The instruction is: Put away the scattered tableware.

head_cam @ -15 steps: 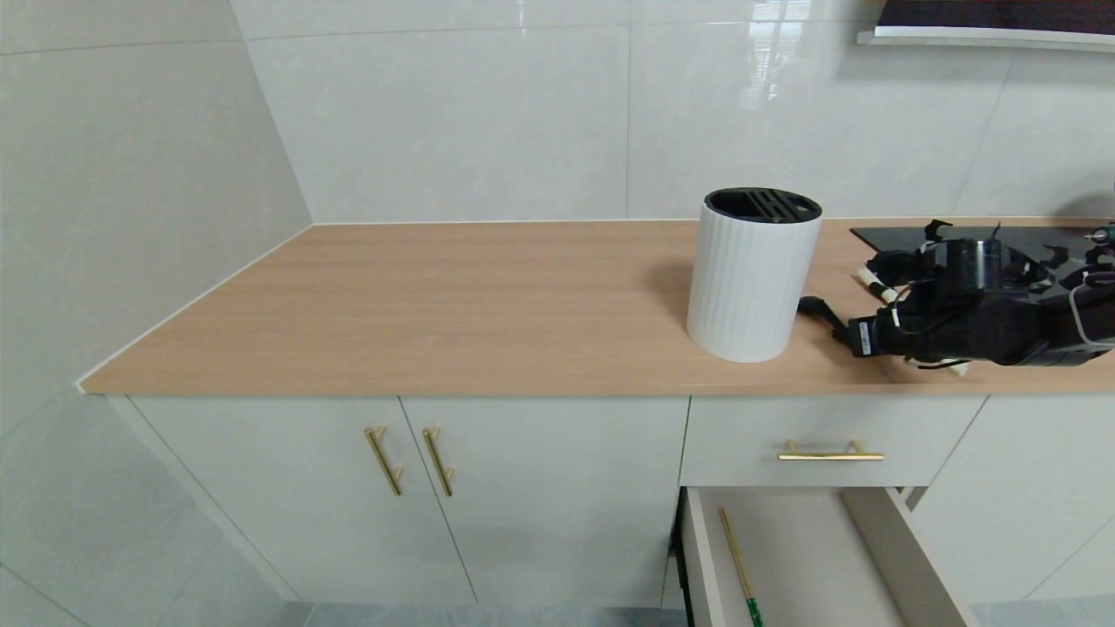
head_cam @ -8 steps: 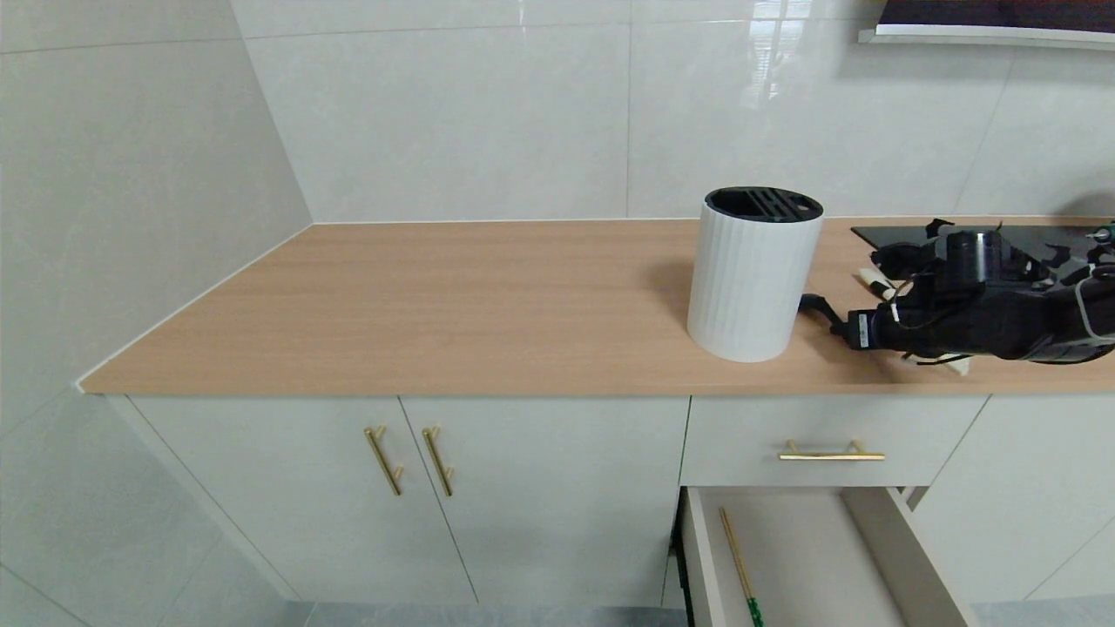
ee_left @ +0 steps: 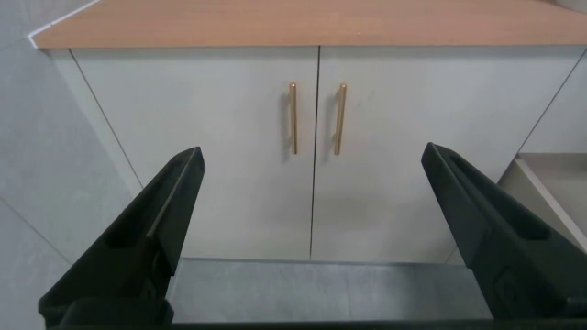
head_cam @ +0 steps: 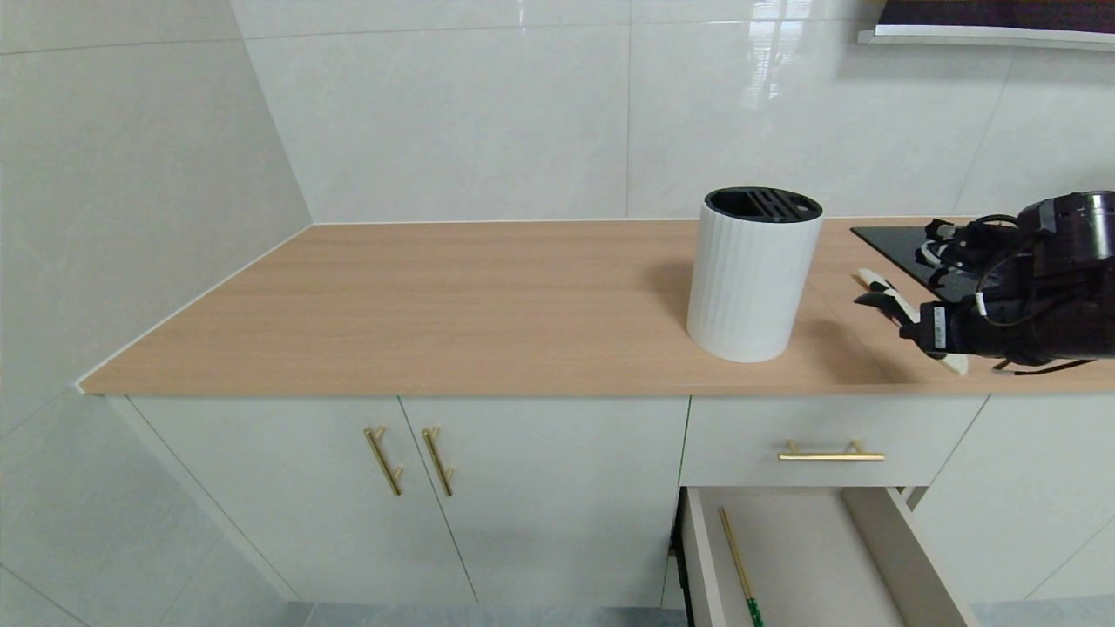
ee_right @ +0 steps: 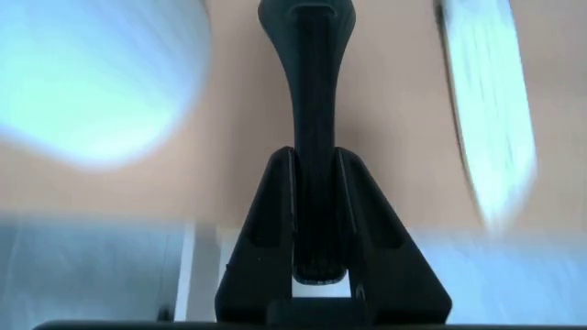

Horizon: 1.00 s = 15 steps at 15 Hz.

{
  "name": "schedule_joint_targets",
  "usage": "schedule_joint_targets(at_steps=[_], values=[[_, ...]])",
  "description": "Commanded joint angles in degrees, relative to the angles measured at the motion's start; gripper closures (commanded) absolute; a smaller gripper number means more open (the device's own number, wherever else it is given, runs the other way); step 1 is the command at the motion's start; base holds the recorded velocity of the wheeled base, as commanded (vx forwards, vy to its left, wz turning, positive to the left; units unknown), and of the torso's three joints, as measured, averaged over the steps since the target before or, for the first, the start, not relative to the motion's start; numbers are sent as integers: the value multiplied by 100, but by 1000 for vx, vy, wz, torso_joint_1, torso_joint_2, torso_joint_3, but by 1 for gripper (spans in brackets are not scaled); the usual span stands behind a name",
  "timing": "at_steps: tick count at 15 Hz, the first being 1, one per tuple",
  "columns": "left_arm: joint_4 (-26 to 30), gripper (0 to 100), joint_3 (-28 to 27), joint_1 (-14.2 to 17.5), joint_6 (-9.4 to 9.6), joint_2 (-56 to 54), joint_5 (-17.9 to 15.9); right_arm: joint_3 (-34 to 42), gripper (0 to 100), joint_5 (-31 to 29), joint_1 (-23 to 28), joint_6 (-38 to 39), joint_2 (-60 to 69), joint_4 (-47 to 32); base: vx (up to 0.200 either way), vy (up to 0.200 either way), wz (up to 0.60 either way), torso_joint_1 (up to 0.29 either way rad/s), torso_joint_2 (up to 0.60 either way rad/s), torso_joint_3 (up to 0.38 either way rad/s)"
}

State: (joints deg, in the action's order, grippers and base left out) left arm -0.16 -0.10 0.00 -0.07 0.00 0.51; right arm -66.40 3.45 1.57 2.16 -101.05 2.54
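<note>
The right tool is clenched on a black handle, which is held over the desk near its front right edge, close to a white ribbed holder and just beside a white utensil lying on the desk. The left tool is released, its fingers wide apart, before the cupboard doors below the desk's front edge. A chopstick is seen in the open drawer under the desk's right part.

right gripper | jaws apparently clamp black handle | right of white holder (ribbed) | over countertop
</note>
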Motion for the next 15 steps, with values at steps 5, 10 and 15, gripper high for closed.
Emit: schedule_joint_targets(at_steps=[5, 10, 15], values=[[-2, 0, 1, 0, -1, 9, 2, 1156, 100, -828, -878, 725, 1439, -1036, 0, 0, 0, 0, 0, 0], [-2, 0, 1, 0, -1, 9, 2, 1305, 100, -1057, -1326, 892, 1149, -1036, 0, 0, 0, -6, 12, 11], [-2, 0, 1, 0, -1, 9, 2, 1402, 100, -1066, -1423, 865, 1140, -1036, 0, 0, 0, -180, 406, 221]])
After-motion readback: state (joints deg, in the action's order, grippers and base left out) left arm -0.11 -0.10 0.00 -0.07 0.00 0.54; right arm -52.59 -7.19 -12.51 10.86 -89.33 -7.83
